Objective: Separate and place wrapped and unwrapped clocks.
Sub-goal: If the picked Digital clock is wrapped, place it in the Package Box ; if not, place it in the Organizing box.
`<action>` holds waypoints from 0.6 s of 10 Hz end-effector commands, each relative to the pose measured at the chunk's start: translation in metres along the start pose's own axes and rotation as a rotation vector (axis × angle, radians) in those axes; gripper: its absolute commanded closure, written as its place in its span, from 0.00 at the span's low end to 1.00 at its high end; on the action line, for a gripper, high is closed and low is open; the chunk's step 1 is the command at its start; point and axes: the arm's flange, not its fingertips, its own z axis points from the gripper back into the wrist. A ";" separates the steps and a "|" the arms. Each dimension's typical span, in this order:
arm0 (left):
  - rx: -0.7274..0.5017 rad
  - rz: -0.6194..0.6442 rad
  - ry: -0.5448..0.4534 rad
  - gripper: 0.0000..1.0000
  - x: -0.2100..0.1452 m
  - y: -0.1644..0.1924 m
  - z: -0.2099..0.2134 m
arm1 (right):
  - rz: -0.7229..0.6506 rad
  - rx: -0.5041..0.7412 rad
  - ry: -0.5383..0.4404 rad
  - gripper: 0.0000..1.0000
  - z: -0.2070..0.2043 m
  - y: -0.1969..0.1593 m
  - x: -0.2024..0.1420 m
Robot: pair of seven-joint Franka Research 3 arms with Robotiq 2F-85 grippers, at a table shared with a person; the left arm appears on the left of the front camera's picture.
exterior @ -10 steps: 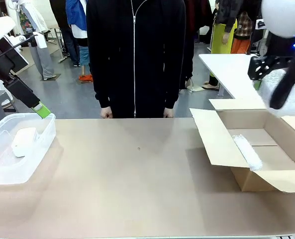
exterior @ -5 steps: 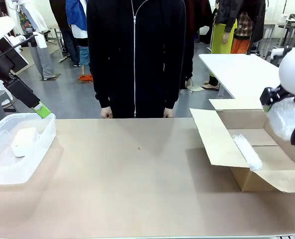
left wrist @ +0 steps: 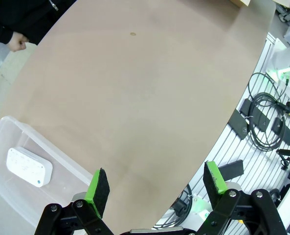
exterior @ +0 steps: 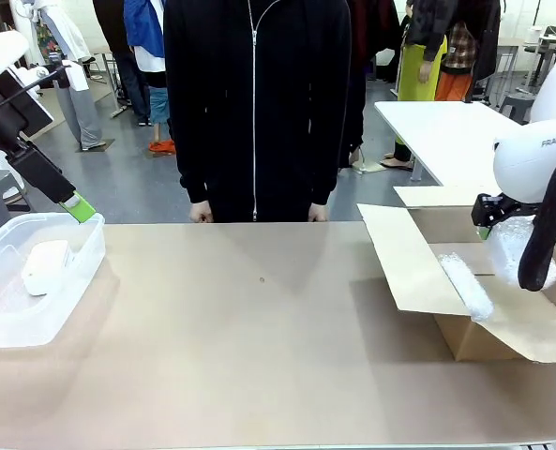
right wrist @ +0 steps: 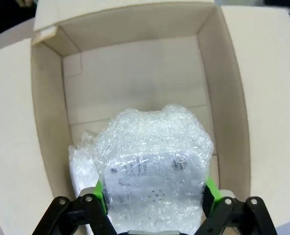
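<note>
While the right tool is clamped on a bubble-wrapped clock, that bundle hangs over the open cardboard box at the right end of the bench, its long axis running on from the fingers and pointing down toward the box floor. In the right wrist view the held bundle is crinkly, translucent white, with a pale rounded block and faint dark print visible through the wrap; the green pads press on its two sides. A second wrapped clock lies inside the box against the near-left wall, its long axis running from the far side toward the robot's side; it is likewise an oblong of crinkled white wrap. The bare clock rests flat in the clear plastic bin at the left end of the bench; it is a smooth white rounded-corner block, and the left wrist view shows fine dots on its top face. The left tool hangs above the bin's edge with its fingers wide apart and nothing between them. The bench top is plain brown. A person in a dark zipped jacket stands at the far side, both hands at the bench edge; beyond is a grey floor and a white table
</note>
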 end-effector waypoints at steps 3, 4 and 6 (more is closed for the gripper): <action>0.003 0.000 -0.007 0.00 0.000 0.000 0.000 | -0.015 -0.121 0.033 0.18 -0.013 0.012 0.015; 0.003 0.000 -0.007 0.00 0.000 0.000 0.000 | -0.004 -0.136 0.040 0.00 -0.017 0.012 0.013; 0.003 0.000 -0.007 0.00 0.000 0.000 0.000 | 0.002 -0.136 0.034 0.00 -0.015 0.012 0.012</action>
